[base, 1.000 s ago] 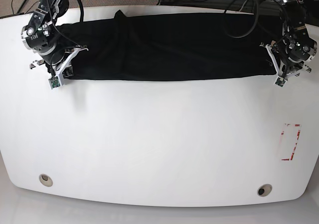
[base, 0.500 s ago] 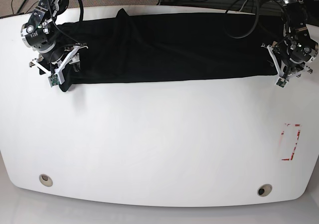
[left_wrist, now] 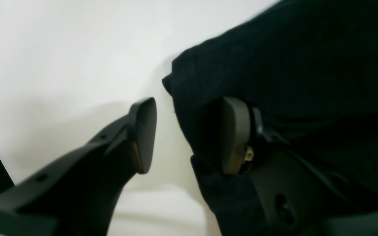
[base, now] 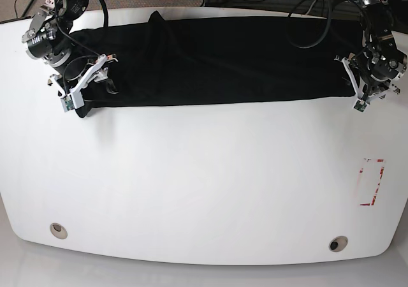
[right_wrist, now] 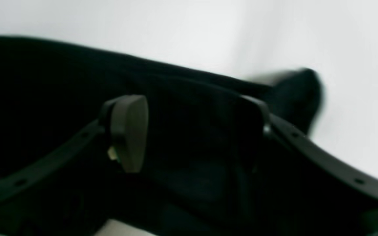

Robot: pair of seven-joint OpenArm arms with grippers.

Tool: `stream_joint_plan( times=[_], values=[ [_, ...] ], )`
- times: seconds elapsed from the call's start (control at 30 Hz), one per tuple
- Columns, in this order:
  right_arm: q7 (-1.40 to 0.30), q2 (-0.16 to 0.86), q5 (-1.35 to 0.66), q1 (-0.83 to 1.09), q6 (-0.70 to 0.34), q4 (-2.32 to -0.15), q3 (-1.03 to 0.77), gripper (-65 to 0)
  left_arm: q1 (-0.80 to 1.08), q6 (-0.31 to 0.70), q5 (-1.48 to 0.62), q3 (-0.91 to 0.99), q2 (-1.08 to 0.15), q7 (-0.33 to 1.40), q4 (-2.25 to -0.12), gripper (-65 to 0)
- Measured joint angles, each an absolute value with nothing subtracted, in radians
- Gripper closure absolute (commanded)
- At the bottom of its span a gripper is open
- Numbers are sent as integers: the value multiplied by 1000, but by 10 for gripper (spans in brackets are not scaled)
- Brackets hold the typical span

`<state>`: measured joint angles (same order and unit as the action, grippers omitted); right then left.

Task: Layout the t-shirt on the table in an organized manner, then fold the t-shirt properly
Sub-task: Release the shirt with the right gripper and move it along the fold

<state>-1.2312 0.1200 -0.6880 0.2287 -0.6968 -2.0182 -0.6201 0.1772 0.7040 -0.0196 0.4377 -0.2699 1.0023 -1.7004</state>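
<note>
Lying across far half of white table (base: 204, 191): black t-shirt (base: 223, 57), folded into long band.
Left gripper (left_wrist: 189, 134) at band's corner, jaws parted, cloth between pads, unclamped. Right gripper (right_wrist: 192, 131) over opposite end, jaws apart, gripping nothing. Red-outlined rectangle mark (base: 371, 182) and grommet holes (base: 338, 243) near front edge.

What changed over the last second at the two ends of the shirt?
The right pincer opened, released the black cloth t-shirt and rose slightly; that corner now lies on the white glossy table. The left pincer stayed open at its end. The shirt stayed folded lengthwise.
</note>
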Motion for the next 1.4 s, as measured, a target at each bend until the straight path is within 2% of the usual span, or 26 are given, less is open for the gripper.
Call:
stream_joint_plan(
  times=[0.13, 0.5, 0.77, 1.2, 1.3, 1.4],
  values=[
    [-1259, 113, -740, 238, -697, -2008, -615, -398, 177, 704, -20, 438, -270, 1002, -1700, -288],
    [-1270, 67, -631, 250, -696, -1999, -614, -395, 177, 704, -19, 438, -270, 1002, -1700, -288],
    [-1280, 66, -630, 263, -695, -1999, -580, -393, 177, 704, -19, 438, -270, 1002, -1700, -288],
    [-1286, 8, -632, 275, -697, -1990, -523, -392, 177, 704, -19, 438, -269, 995, -1700, -288],
    [-1279, 9, -632, 263, -696, -1955, -526, -366, 176, 704, -20, 437, -269, 992, -1700, -288],
    [-1277, 8, -631, 251, -696, -1909, -525, -276, 177, 704, -19, 438, -270, 991, -1700, -288]
  ],
)
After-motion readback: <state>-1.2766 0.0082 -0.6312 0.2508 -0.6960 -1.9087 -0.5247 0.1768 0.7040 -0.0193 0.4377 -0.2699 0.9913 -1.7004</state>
